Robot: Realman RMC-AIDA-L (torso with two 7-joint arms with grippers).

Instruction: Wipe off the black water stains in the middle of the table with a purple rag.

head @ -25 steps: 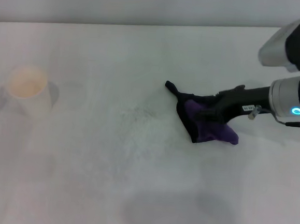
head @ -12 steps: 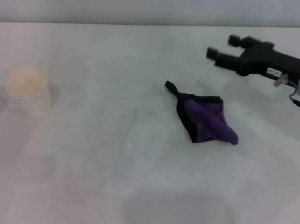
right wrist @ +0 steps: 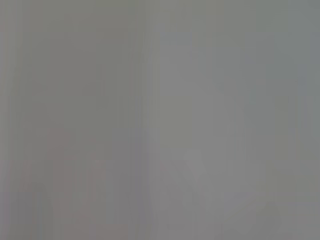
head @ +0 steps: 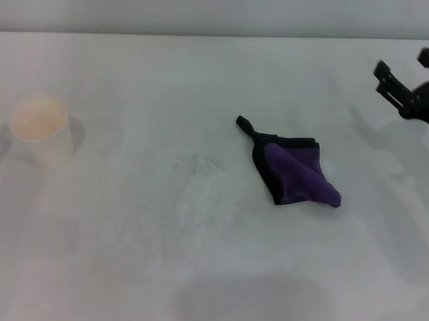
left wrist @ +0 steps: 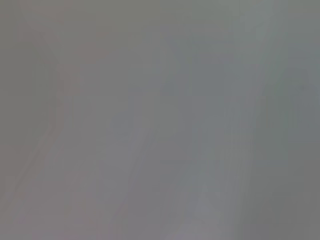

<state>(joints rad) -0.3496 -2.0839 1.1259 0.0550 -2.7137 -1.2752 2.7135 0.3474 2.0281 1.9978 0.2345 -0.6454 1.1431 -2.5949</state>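
No writing or label is readable anywhere I can see. The purple rag (head: 297, 174) lies folded and crumpled on the table (head: 190, 277), right of the middle, with nothing holding it. Its black corner loop points up and to my left, its long axis running from that loop down toward my right. Only faint grey speckles (head: 198, 163) show just left of it. My right gripper (head: 405, 70) hovers at the far right edge, fingers spread wide, empty, well apart from the rag. A paper cup (head: 39, 128) stands far left.
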